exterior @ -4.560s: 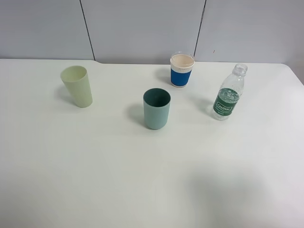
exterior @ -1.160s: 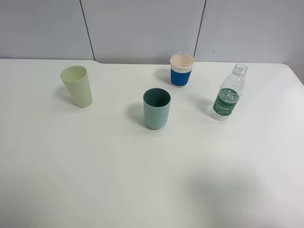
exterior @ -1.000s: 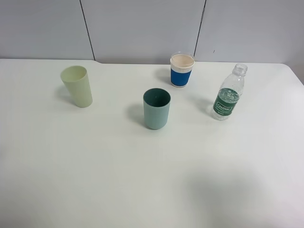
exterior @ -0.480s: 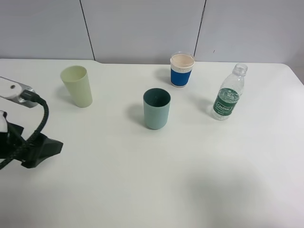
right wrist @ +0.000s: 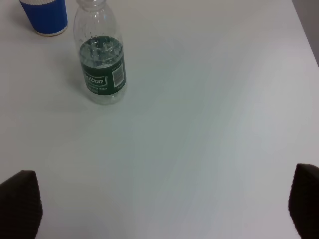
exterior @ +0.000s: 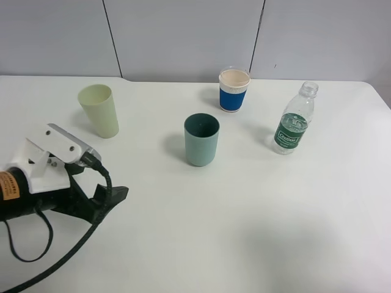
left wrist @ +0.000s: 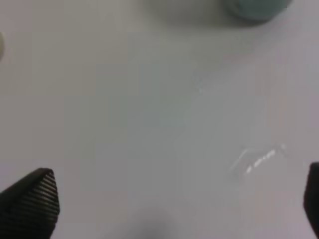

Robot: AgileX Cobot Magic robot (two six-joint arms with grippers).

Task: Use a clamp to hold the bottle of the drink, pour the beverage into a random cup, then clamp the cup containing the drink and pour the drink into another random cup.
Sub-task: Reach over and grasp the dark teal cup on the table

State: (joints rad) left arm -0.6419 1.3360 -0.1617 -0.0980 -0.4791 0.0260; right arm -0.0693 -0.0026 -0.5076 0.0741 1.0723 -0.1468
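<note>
A clear bottle (exterior: 294, 119) with a green label stands uncapped at the right; it also shows in the right wrist view (right wrist: 101, 59). A teal cup (exterior: 201, 139) stands mid-table, and its base shows in the left wrist view (left wrist: 256, 7). A pale green cup (exterior: 99, 110) stands at the left. A blue-sleeved cup (exterior: 234, 90) stands at the back and shows in the right wrist view (right wrist: 45, 15). My left gripper (exterior: 109, 198) is open and empty, low over the table, front-left of the teal cup (left wrist: 172, 204). My right gripper (right wrist: 164, 209) is open, well short of the bottle.
The white table (exterior: 256, 207) ends at a grey panelled wall (exterior: 183, 36) behind the cups. The left arm's black cable (exterior: 36, 268) loops over the front left corner. The right arm does not show in the exterior view.
My left arm has come into the exterior view from the left edge and moved right toward the table's middle. The bottle and cups have not moved.
</note>
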